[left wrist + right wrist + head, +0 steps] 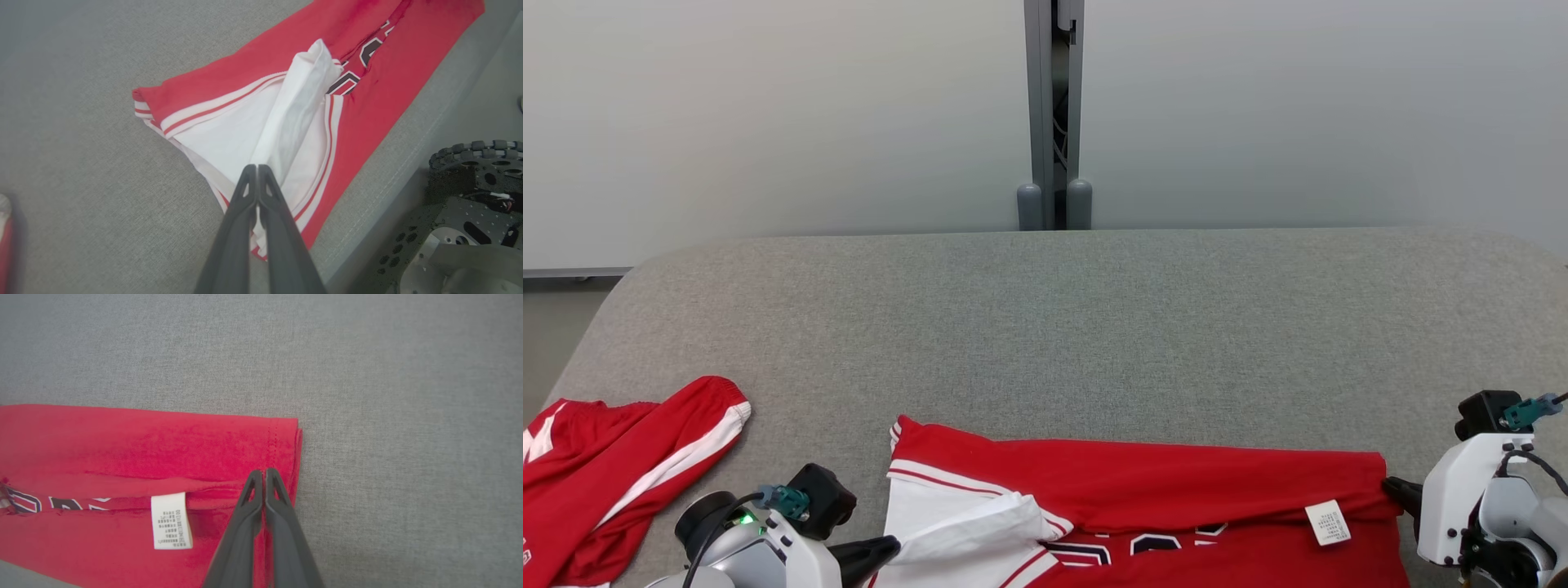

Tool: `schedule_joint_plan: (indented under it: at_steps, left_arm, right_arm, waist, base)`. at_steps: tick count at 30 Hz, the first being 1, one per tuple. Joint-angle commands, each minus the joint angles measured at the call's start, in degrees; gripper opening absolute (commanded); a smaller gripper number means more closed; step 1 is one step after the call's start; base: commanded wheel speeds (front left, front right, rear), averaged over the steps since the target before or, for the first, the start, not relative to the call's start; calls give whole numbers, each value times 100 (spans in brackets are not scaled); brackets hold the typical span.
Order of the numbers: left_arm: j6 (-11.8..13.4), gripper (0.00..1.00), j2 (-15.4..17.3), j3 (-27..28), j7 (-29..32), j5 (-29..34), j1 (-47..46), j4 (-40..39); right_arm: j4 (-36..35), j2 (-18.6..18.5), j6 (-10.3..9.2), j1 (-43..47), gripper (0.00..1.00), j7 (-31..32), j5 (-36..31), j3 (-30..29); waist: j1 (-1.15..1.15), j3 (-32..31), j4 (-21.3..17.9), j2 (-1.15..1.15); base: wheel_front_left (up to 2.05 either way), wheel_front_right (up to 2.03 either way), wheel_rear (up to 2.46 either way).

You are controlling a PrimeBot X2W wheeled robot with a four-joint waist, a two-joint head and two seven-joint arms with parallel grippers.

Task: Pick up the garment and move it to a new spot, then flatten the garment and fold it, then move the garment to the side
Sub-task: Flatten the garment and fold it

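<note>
left pincer [257,168]: closed tight, white sleeve fabric of the garment [1160,474] nipped between its fingers. right pincer [264,472]: closed tight on the red hem corner, apparently pinching it. garment: red jersey lying along the near edge of the grey worktop [1094,327], lower part cut off. white care label [170,520] beside right pincer. another red-and-white cloth [613,465] far left, apart.

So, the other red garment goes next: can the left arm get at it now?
Probably not yet: the left gripper is shut on the jersey. Once freed, likely yes: the other red garment lies just to its left.
</note>
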Motion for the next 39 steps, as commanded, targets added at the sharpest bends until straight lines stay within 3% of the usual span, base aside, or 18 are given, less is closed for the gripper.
schedule_joint_plan:
  at_steps: [1, 10, 11, 12, 13, 20, 25, 33, 37, 39]
  left_arm:
    - [-5, 0, 35, 4, 3, 33, 88, -10]
    - [-5, 0, -2, 4, 233, -44, 154, -47]
    - [-5, 0, -12, 5, 294, -72, 169, -58]
    - [-5, 34, -22, 5, 332, -101, 179, -74]
    - [-5, 100, -16, 6, 340, -158, 171, -43]
    - [-5, 100, 36, 6, 429, -303, 34, 128]
    - [2, 100, 4, 107, 6, -155, -184, 459]
    - [769, 100, -550, 831, -1651, -120, -119, 1109]
    - [1187, 100, -874, 1558, -2068, -195, 107, 1271]
    - [1400, 100, -1081, 2248, -2087, 13, 232, 1078]
  right_arm:
    - [-27, -61, -2, 81, 0, 38, 40, 22]
    - [-53, -103, -2, 105, 0, 256, 204, 118]
    - [1, -95, -2, 107, 5, 250, 221, 103]
    - [29, -81, -2, 89, 66, 228, 209, 105]
    - [39, -56, -2, 89, 100, 258, 215, 125]
    - [-41, -132, -1, 62, 100, 282, 283, 155]
    - [-147, -310, -1, 45, 100, 161, 389, 39]
    - [-322, -541, -1, -32, 100, -1336, 133, -385]
    - [-285, -445, -1, 46, 100, -2328, -85, -699]
    - [-377, -373, -1, 131, 100, -2493, -257, -926]
  waist:
    - [0, -3, 0, 0]
    - [0, 20, 25, 0]
    - [0, 25, 28, 0]
    - [0, 29, 31, 0]
    - [0, 31, 36, 0]
    - [0, -12, 63, 0]
    - [0, -90, 92, 0]
    - [0, -228, 39, 0]
    - [0, -243, -20, 0]
    - [0, -227, -29, 0]
  base:
    - [0, 0, 0]
    - [0, 0, 0]
    - [0, 0, 0]
    - [0, 0, 0]
    - [0, 0, 0]
    - [0, 0, 0]
    - [0, 0, 0]
    - [0, 0, 0]
    - [0, 0, 0]
    - [0, 0, 0]
